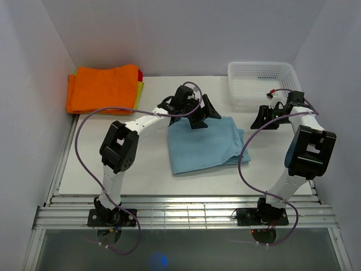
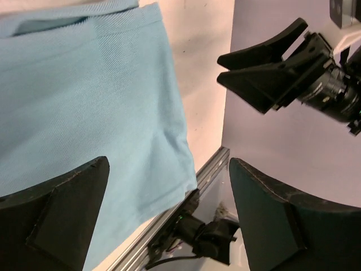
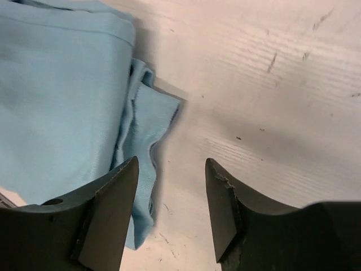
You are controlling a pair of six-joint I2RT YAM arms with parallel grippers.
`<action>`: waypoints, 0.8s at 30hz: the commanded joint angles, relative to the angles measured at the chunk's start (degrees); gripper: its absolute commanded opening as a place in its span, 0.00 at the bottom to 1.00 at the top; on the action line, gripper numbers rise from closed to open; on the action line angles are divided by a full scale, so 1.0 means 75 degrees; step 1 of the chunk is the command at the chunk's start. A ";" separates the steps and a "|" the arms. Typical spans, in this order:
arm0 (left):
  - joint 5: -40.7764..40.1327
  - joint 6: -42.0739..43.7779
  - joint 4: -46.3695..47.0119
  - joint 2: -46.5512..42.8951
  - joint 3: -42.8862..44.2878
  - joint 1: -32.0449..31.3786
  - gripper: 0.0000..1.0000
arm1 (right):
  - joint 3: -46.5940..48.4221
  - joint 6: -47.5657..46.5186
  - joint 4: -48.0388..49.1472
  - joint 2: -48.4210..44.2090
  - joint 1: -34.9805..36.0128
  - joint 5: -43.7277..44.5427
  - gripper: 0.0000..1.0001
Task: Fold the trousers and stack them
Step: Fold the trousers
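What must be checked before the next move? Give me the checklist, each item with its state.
1. Left pincer open and holding nothing: ok.
2. Right pincer open and holding nothing: ok.
3. Trousers folded flat: ok.
4. Fold edges lined up: not ok, a lower layer pokes out on the right side.
5. Trousers on the orange pile: not ok, they lie apart from it.
6. Top of the orange pile free: ok.
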 commanded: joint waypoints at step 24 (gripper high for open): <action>0.3952 0.5004 -0.0042 -0.1773 -0.4998 0.2243 0.76 | -0.1506 -0.2629 -0.2832 0.0029 0.0957 -0.1599 0.43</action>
